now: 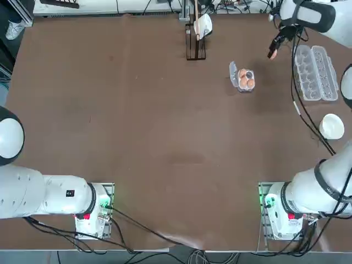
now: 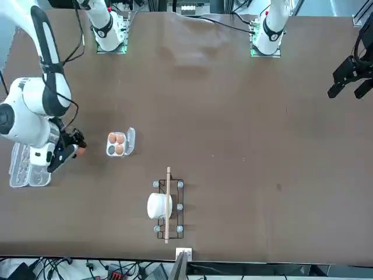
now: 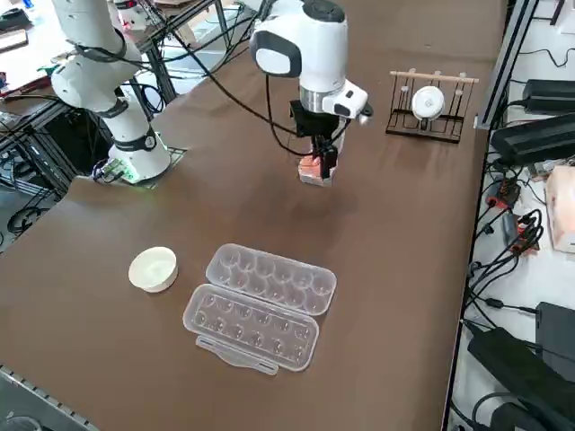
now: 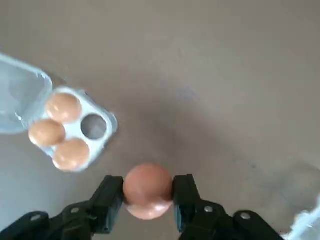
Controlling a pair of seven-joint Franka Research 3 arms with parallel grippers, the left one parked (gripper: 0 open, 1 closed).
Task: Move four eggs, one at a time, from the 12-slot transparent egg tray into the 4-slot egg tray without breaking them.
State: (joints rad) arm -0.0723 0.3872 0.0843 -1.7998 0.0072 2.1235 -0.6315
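Note:
My right gripper [image 4: 148, 192] is shut on a brown-orange egg [image 4: 147, 190] and holds it in the air above the brown table. In the top view the gripper [image 1: 273, 53] hangs between the 4-slot egg tray [image 1: 246, 80] and the 12-slot transparent egg tray [image 1: 315, 72]. Three eggs [image 4: 63, 106] sit in the small tray's cups; one cup [image 4: 94, 126] is bare. The long carton [image 3: 259, 305] lies open and its cups look bare. In the front view the held egg [image 2: 81, 150] shows left of the small tray [image 2: 119, 143].
A round white bowl [image 1: 331, 126] stands near the table's right edge, nearer the arm bases than the carton. At the far edge stands a wire rack [image 1: 196, 48] with a white cup [image 1: 203, 25] on it. Cables run along the right arm.

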